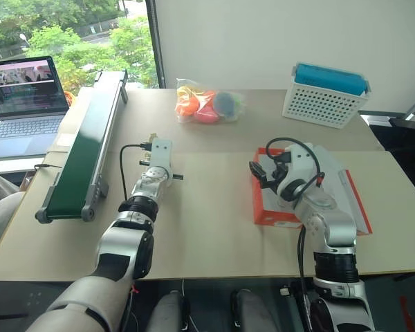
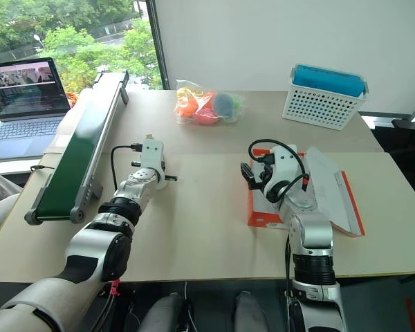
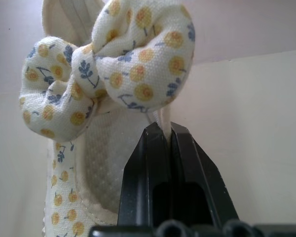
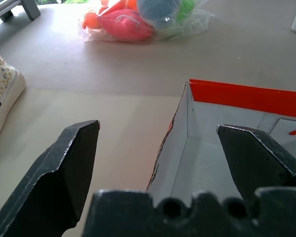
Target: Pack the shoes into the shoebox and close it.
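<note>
A cream shoe (image 3: 138,59) with a yellow-and-blue flower print and a fabric bow stands right in front of my left gripper (image 3: 163,129), which is shut on the shoe's thin cream rim. The same shoe's toe (image 4: 2,91) rests on the table to the left of the box. The orange-red shoebox (image 1: 270,216) lies open at the right of the table, white inside, its lid (image 1: 356,200) folded out to the right. My right gripper (image 4: 158,127) hovers open over the box's left edge with nothing between its fingers.
A green conveyor belt (image 1: 83,149) runs along the table's left side, with a laptop (image 1: 24,97) beyond it. A plastic bag of colourful toys (image 1: 207,104) lies at the back middle. A white perforated basket with a blue top (image 1: 325,97) stands at the back right.
</note>
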